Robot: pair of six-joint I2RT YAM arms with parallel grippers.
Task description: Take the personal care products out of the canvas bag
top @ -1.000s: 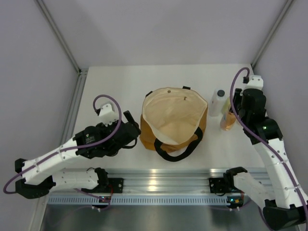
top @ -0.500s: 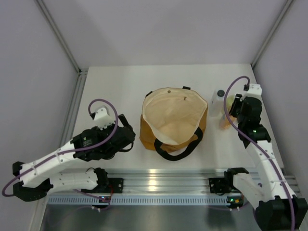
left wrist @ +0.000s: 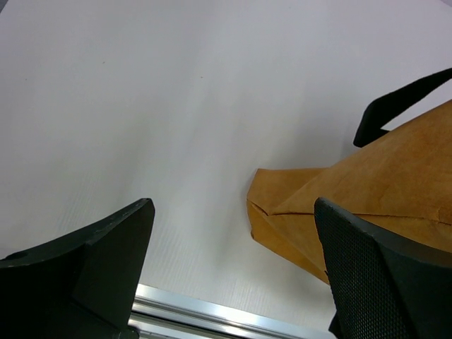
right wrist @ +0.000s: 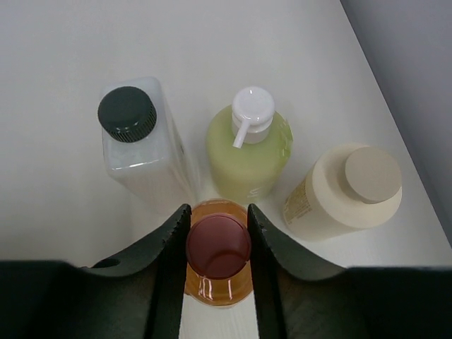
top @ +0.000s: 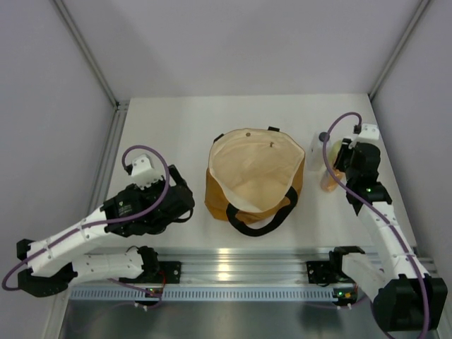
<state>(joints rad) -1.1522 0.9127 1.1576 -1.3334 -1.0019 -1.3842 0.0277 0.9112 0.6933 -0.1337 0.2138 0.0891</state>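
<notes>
Personal care products: four bottles upright on the table (right wrist: 63,85), right of the canvas bag (top: 217,198)
Orange bottle (right wrist: 217,247): slim, nearest; whitish bottle (right wrist: 138,152), yellow-green bottle (right wrist: 248,162), beige bottle (right wrist: 346,191) just behind
Handling: likely light, rigid, glossy and tippy; take the body below the cap
Right gripper (right wrist: 217,212): loosening its hold on the orange bottle, a finger touching each side
Left gripper (left wrist: 233,212): spread wide, empty, beside the bag's corner

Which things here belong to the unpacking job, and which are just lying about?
Job: canvas bag; white bottle with black cap; green pump bottle; beige jar; orange bottle, held in the right gripper.
Just there: table; metal rail.
</notes>
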